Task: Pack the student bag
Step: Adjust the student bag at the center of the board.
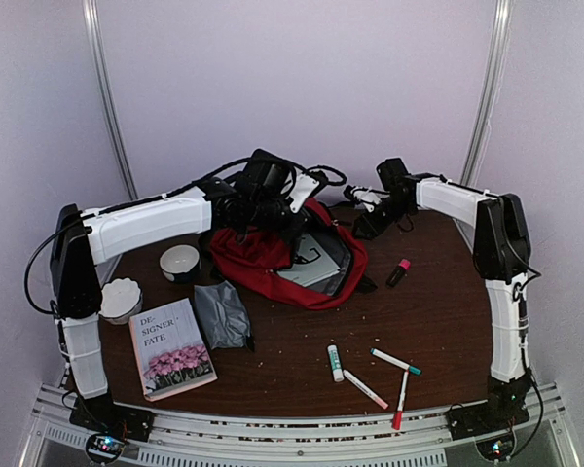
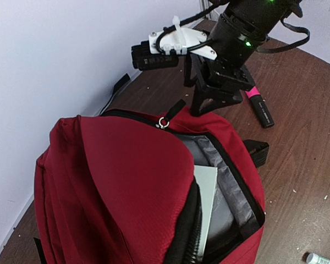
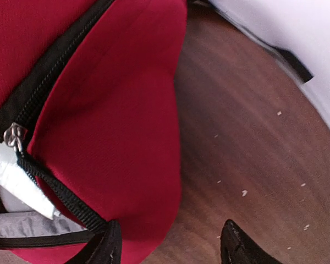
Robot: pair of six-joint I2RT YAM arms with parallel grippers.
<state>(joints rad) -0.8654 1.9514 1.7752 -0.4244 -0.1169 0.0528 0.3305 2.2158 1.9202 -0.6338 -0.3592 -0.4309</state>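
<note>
The student bag (image 1: pixel 273 258) is a red backpack lying at the middle back of the table, its main compartment unzipped. A white notebook (image 2: pixel 206 203) sits inside against the grey lining. My left gripper (image 1: pixel 256 216) is over the bag's middle back and holds the red top flap (image 2: pixel 126 181) lifted. Its fingers are hidden under the fabric in the left wrist view. My right gripper (image 3: pixel 172 247) is open at the bag's far right edge, just above the table, with the red rim between its fingertips. It also shows in the left wrist view (image 2: pixel 214 102).
A pink highlighter (image 1: pixel 398 271) lies right of the bag. A glue stick (image 1: pixel 335 363) and three markers (image 1: pixel 366 388) lie near the front. A grey pouch (image 1: pixel 221 313), a book (image 1: pixel 172 347) and two white round tins (image 1: pixel 180 261) are at the left.
</note>
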